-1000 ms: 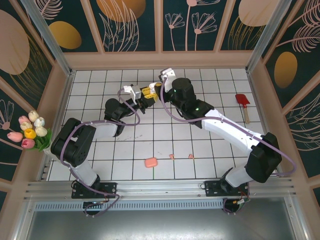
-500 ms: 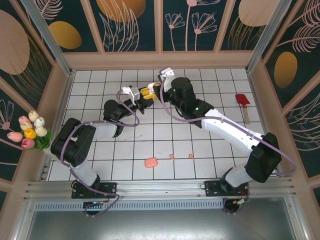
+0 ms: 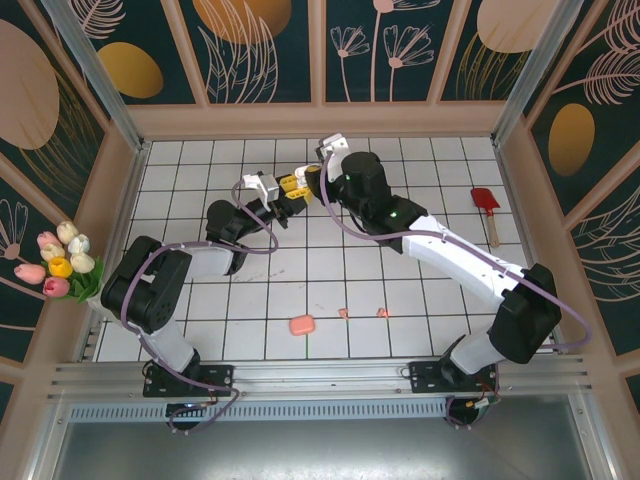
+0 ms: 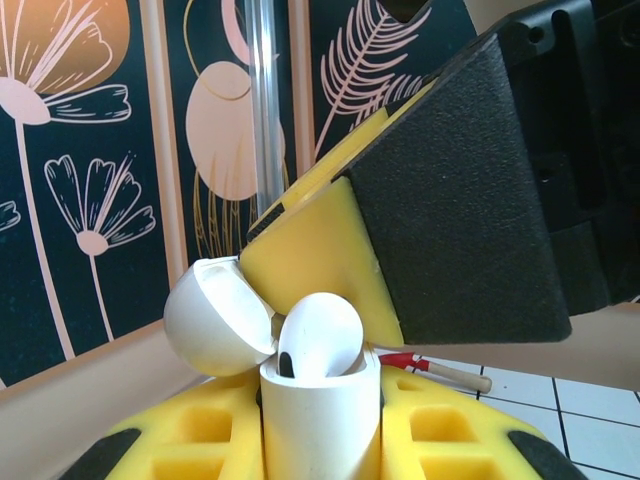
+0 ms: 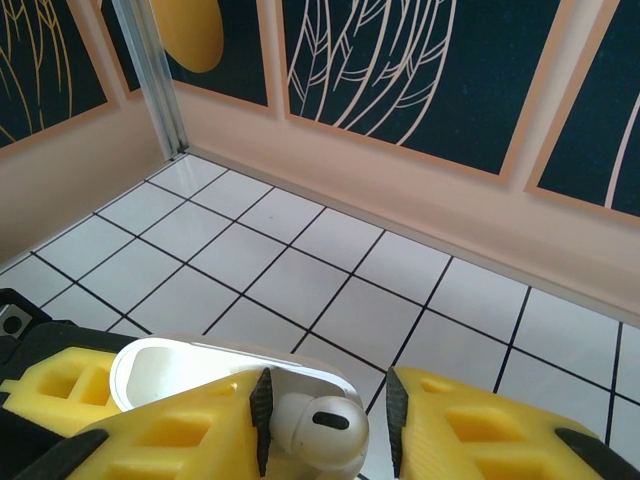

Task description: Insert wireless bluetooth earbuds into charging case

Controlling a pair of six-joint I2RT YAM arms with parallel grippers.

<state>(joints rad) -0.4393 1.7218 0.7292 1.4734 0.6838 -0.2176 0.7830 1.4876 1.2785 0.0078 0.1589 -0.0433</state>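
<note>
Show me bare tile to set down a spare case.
Free: near-left tiles between the left arm and the pink case; right-side tiles between the right arm and the red spatula. Crowded: far centre, where the left end effector and right end effector meet at the white case, and near centre around two pink earbuds.

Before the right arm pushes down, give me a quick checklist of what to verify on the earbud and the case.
1. The lid of the white case is open: ok.
2. The left end effector grips the case: ok.
3. The white earbud is held in the right end effector: ok.
4. Earbud fully seated: not ok, it stands above the rim.
5. Second white earbud's whereabouts: cannot tell.
6. The pink earbuds are in the pink case: not ok, both lie outside it.
</note>
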